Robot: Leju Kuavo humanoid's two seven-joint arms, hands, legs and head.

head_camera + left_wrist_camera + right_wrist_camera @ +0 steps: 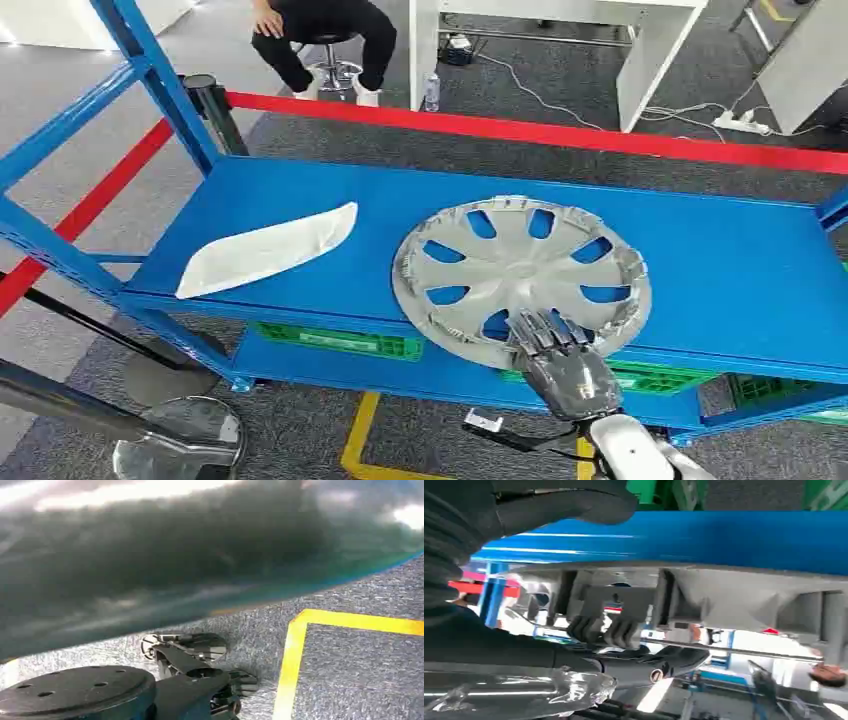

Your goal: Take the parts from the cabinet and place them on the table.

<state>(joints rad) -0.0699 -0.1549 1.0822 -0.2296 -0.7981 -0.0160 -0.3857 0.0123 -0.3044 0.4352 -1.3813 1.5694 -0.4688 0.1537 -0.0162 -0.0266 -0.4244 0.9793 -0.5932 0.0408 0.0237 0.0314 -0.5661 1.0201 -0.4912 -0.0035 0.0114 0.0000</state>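
A silver hubcap [520, 270] lies flat on the blue cabinet shelf [730, 260], its near rim over the shelf's front edge. My right hand [560, 360] reaches up from below and is open around that near rim, fingers laid over the spokes. In the right wrist view the dark fingers [634, 652] stretch out straight over the hubcap's rim, with the grey hubcap [744, 600] against the blue shelf [724, 540]. A white curved part [265, 250] lies on the shelf's left half, untouched. In the left wrist view a dark blurred mass [175, 555] may be my left hand; its fingers cannot be made out.
Green crates [340, 340] sit on the lower shelf. A red barrier tape [560, 130] runs behind the cabinet, and a seated person [320, 30] is beyond it. A shiny stanchion base [180, 440] and a yellow floor line [360, 440] lie in front of the cabinet.
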